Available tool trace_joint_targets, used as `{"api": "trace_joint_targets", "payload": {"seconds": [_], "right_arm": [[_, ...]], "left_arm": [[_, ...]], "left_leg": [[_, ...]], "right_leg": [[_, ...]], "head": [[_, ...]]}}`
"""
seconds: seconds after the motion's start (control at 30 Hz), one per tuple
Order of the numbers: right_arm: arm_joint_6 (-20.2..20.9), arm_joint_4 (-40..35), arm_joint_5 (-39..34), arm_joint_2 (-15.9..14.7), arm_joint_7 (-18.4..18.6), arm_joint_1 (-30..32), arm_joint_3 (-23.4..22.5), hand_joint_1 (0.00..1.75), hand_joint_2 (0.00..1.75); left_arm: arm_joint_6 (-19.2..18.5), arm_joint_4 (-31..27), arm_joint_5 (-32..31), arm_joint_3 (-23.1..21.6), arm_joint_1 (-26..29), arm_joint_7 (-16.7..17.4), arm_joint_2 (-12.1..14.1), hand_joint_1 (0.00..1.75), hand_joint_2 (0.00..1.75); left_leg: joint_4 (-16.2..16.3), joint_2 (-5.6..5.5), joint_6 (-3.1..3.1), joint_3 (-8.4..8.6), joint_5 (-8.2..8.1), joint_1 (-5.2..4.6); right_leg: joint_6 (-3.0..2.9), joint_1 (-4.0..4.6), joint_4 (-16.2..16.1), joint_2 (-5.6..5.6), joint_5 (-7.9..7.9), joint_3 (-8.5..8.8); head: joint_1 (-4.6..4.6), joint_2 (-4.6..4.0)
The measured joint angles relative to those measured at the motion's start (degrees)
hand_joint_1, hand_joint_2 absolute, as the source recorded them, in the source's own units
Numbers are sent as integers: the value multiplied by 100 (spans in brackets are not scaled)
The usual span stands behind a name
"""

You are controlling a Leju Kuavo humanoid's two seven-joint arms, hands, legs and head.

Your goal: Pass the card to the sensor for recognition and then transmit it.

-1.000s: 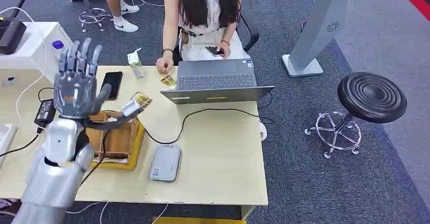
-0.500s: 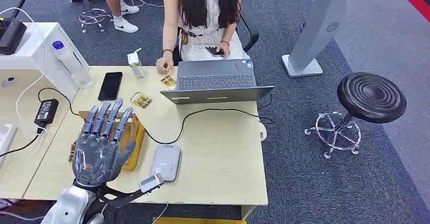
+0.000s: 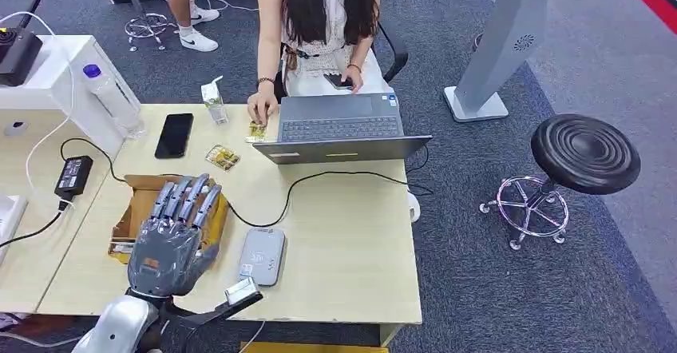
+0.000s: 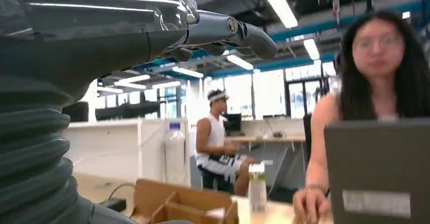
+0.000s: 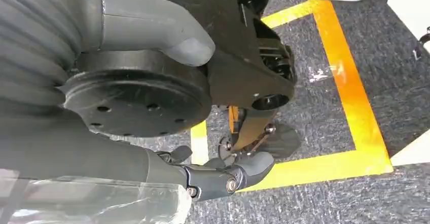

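While left hand [image 3: 172,237] hovers spread, empty | cardboard box [image 3: 136,201] (contents hidden) | right hand [image 5: 152,133] unclear.

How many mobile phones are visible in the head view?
2: a black phone lies on the desk beside the bottle; another phone is in the seated person's hand. Others may be hidden.

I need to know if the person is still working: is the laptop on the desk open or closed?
Open. The laptop has its lid raised, the keyboard shows in the head view, and a person's hand rests beside it.
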Motion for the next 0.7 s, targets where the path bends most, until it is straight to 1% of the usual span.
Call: {"api": "trace_joint_targets", "payload": {"seconds": [0.1,0.23,0.33,0.5,0.7], "right_arm": [[24,-2,4,-26,17,2,-20,0,175],[24,-7,15,-44,37,4,-37,0,175],[24,-11,17,-55,46,3,-63,0,175],[24,-17,35,-59,63,8,-87,0,175],[26,-17,44,-61,77,9,-90,0,175]], "left_arm": [[-100,74,192,2,27,-20,83,0,175],[-113,100,332,2,111,-26,138,0,175],[-118,118,446,2,152,55,175,0,175],[-83,164,487,26,196,212,201,0,175],[-70,240,507,63,215,245,221,0,175]], "left_leg": [[0,0,0,0,0,0],[0,0,0,-1,0,0],[0,-1,0,-2,0,0],[0,-1,0,-1,0,0],[0,-2,0,-1,0,0]], "right_leg": [[0,0,1,0,0,0],[0,0,0,0,-1,-1],[0,0,0,0,-1,-1],[0,0,0,-1,-1,0],[0,0,1,-1,-1,0]], "head": [[0,0],[0,0],[0,0],[0,0],[0,0]]}}
